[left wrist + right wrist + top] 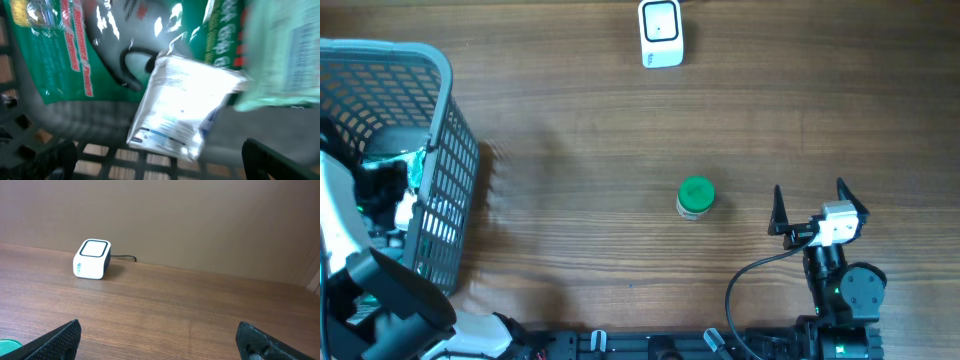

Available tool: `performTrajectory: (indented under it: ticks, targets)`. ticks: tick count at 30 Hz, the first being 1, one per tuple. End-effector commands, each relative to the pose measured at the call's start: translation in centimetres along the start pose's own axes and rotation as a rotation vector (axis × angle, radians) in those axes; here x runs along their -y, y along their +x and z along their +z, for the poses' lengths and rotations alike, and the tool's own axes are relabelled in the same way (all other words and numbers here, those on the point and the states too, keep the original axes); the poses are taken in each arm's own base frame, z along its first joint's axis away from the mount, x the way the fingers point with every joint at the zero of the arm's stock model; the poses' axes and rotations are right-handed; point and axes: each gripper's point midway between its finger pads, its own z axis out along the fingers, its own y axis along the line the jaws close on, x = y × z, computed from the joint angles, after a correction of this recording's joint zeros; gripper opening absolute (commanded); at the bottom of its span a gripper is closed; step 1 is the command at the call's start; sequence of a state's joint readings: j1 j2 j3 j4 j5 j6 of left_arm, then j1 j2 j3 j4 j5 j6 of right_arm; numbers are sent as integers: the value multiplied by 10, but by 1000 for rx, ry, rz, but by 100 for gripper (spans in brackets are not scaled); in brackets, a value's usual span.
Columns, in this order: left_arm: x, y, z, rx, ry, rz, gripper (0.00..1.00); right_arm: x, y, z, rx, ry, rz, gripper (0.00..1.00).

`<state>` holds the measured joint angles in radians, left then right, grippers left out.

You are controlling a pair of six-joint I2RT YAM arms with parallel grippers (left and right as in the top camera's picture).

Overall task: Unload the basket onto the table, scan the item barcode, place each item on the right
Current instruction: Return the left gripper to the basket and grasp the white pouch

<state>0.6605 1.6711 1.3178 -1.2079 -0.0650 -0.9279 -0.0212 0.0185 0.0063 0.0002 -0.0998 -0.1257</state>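
Two sets of jaws are shown spread wide and empty: the left gripper (165,167) is held inside the basket (420,55) above a white packet (185,105), judged the item to be picked, while the right gripper (809,195) is parked beside a green-lidded jar (696,196), facing the scanner (661,33).

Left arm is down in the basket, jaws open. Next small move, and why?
Probably lower the left gripper a little and close on the white packet. It lies uppermost among the green bags in the basket, roughly centred between the open jaws, and nothing is held yet. The scanner sits across the table.
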Motion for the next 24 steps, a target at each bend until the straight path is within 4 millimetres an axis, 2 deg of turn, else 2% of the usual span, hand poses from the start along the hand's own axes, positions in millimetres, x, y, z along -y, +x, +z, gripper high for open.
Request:
performTrajectory:
  ticks: [1, 3, 5, 11, 12, 15, 16, 18, 20, 24]
  targets:
    - [2, 14, 42, -39, 51, 128, 100, 0, -2, 0, 8, 4, -6, 100]
    - [7, 20, 61, -26, 89, 203, 100, 0, -2, 0, 8, 3, -7, 100]
    - [13, 20, 69, -4, 116, 212, 100, 0, -2, 0, 8, 3, -6, 100]
    - [22, 28, 73, 12, 137, 248, 100, 0, -2, 0, 8, 4, -7, 100]
    - [17, 34, 74, -12, 113, 254, 75, 0, -2, 0, 8, 4, -7, 100]
    - [11, 37, 74, -27, 91, 255, 63, 0, -2, 0, 8, 4, -6, 100]
    - [10, 37, 72, -30, 88, 255, 52, 0, -2, 0, 8, 4, -6, 100]
    - [13, 35, 63, -29, 89, 255, 41, 0, -2, 0, 8, 3, -6, 100]
    - [18, 31, 44, -25, 95, 255, 41, 0, -2, 0, 8, 4, -6, 100]
    - [27, 20, -27, 8, 140, 253, 42, 0, -2, 0, 8, 4, -6, 100]
